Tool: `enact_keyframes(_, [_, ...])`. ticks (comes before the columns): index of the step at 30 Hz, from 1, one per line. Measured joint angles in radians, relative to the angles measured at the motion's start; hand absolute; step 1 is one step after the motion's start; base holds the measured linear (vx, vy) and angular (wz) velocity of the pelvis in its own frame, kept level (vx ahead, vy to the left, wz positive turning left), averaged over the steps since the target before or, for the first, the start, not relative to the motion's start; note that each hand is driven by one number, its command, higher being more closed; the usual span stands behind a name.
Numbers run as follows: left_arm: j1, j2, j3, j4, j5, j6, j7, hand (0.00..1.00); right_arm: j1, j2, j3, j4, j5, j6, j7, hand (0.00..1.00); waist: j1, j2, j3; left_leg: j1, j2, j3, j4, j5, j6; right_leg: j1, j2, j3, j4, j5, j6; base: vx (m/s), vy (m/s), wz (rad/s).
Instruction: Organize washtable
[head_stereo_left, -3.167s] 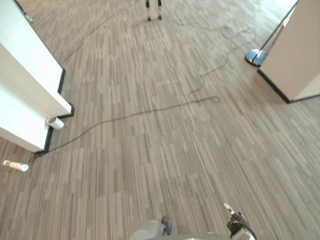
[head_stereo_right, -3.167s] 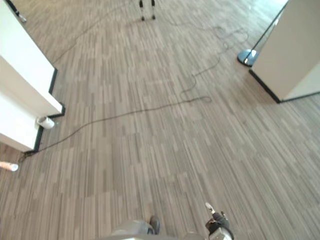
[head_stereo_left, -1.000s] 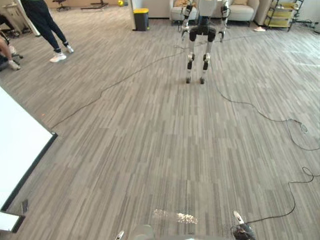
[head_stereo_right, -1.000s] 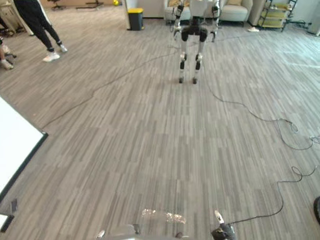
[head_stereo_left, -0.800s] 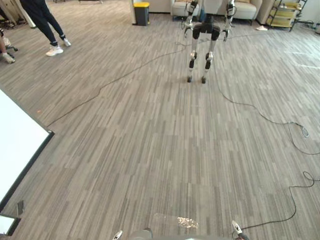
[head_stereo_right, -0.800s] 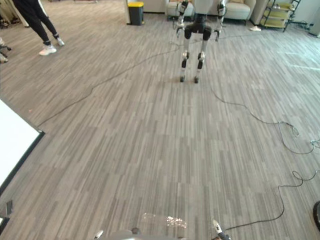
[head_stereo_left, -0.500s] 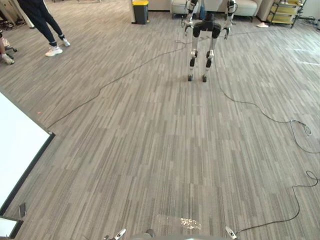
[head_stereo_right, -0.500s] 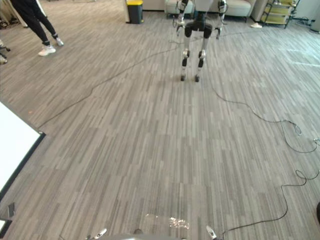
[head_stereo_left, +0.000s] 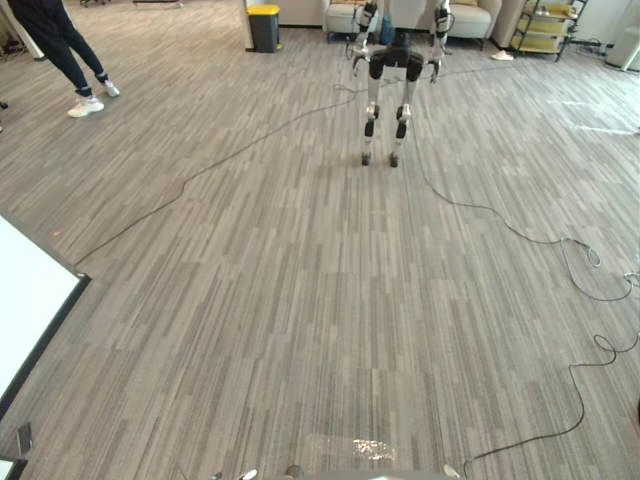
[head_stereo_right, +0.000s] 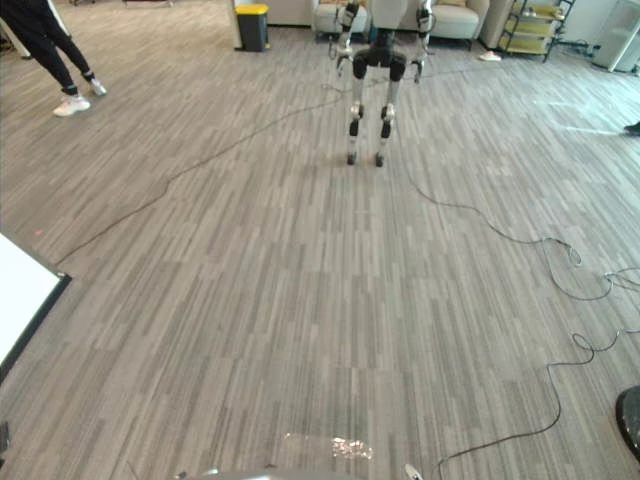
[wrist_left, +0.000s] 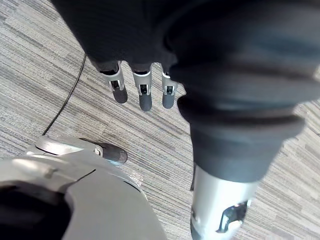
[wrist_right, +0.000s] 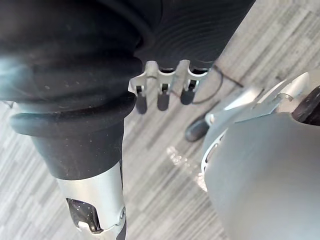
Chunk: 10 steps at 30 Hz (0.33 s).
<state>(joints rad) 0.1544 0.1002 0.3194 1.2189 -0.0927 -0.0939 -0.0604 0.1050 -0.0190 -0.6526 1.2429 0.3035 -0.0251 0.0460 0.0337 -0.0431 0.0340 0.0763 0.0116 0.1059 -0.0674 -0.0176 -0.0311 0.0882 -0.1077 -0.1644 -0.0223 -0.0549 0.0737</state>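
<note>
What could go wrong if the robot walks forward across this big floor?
It might trip: a thin black cable snakes over the floor ahead on the left, and more cable curls on the right. It could bump the other robot standing straight ahead. A person stands at the far left and might step into its path.

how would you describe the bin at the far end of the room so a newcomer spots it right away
Look across the grey striped floor to its far end, past the other humanoid robot standing in the open. Left of that robot, near a pale sofa, stands a small dark bin. Its bright yellow lid sets it apart from the pale furniture around it.
</note>
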Motion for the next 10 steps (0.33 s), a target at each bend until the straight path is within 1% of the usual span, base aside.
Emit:
enact_keyframes(3, [0.000, 0.004, -0.008, 0.001, 0.028, -0.001, 0.002, 0.00, -0.004, 0.000, 0.029, -0.001, 0.000, -0.006, 0.000, 0.00, -0.017, -0.001, 0.000, 0.005, -0.001, -0.004, -0.003, 0.000, 0.000, 0.007, 0.000, -0.003, -0.002, 0.000, 0.000, 0.03, -0.006, 0.05])
enact_keyframes(10, [-0.001, 0.006, -0.013, 0.007, 0.029, 0.000, 0.004, 0.00, -0.001, 0.002, 0.074, -0.001, -0.010, -0.009, 0.000, 0.00, -0.019, 0.000, 0.000, 0.009, -0.003, -0.013, -0.004, 0.000, 0.000, 0.014, -0.002, -0.014, -0.002, 0.000, 0.000, 0.00, -0.005, 0.02])
